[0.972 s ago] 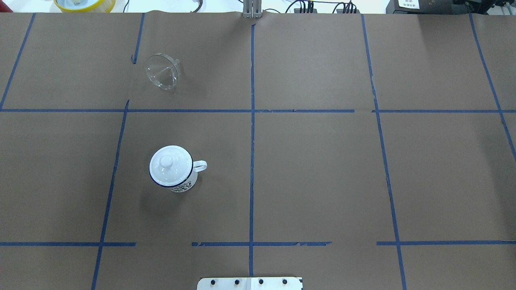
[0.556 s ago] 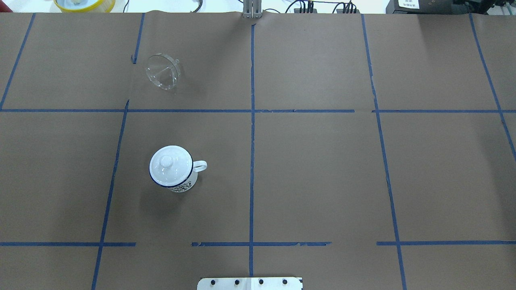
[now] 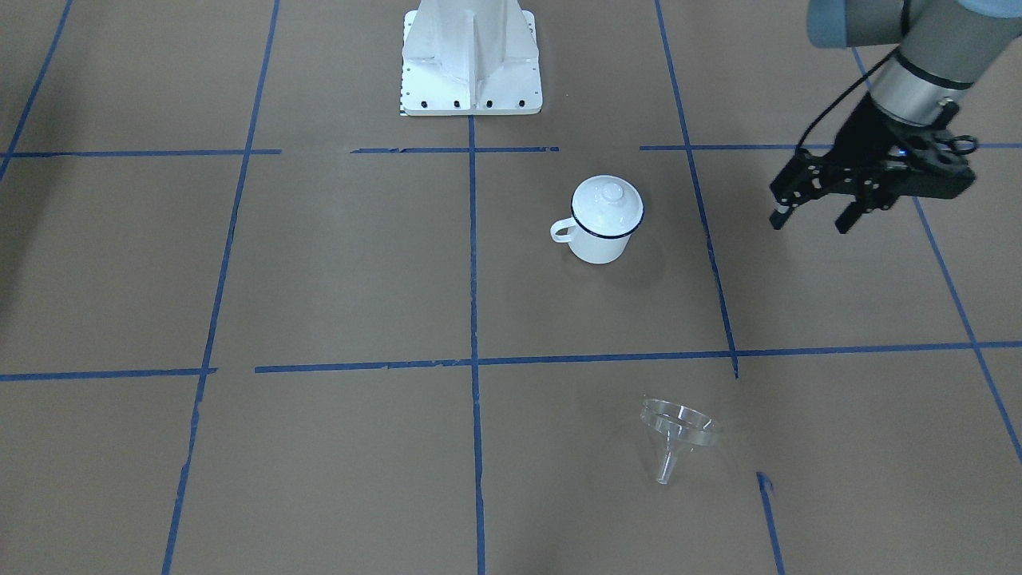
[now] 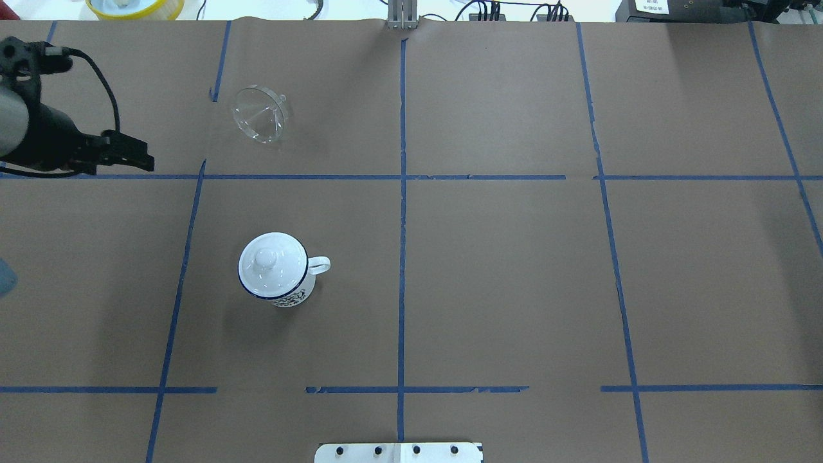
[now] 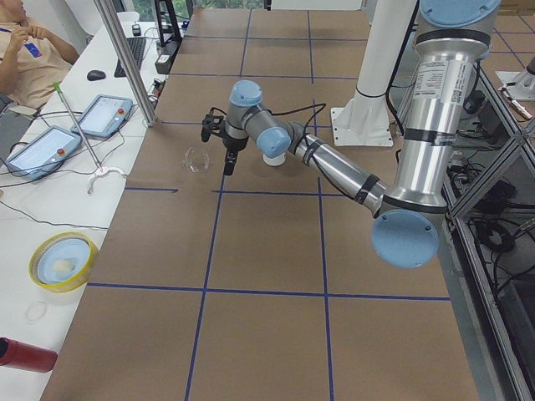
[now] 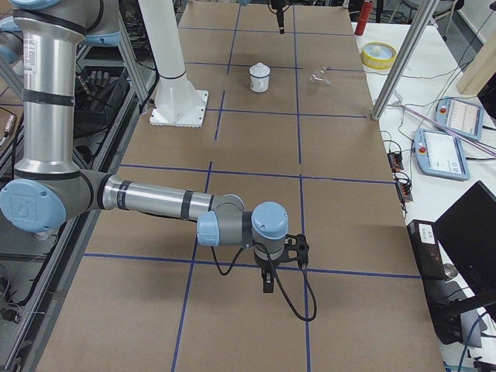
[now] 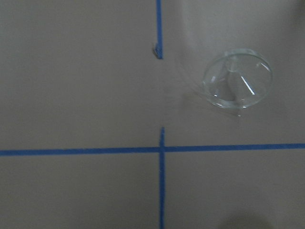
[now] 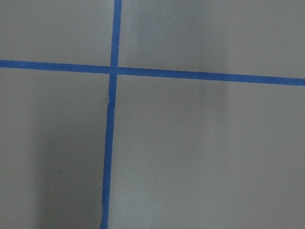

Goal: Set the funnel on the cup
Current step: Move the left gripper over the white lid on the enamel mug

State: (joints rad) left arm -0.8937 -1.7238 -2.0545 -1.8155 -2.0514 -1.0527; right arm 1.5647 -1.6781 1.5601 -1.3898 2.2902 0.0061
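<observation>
The cup (image 3: 600,239) is a white enamel mug with a dark blue rim, standing upright with a round white knobbed lid (image 3: 608,200) on it. It also shows in the overhead view (image 4: 297,290). The clear funnel (image 3: 677,435) lies tilted on the paper beyond the cup; it shows in the overhead view (image 4: 259,116) and the left wrist view (image 7: 237,83). My left gripper (image 3: 810,226) is open and empty, above the table to the side of both, also in the overhead view (image 4: 146,155). My right gripper (image 6: 267,280) hovers far from both; I cannot tell whether it is open.
The robot's white base plate (image 3: 471,80) sits at the near table edge. A yellow bowl (image 4: 135,6) and a metal post (image 4: 402,16) stand at the far edge. Blue tape lines cross the brown paper.
My left arm and its open gripper have come into the overhead view from the left edge. The cup, lid and funnel have not moved.
</observation>
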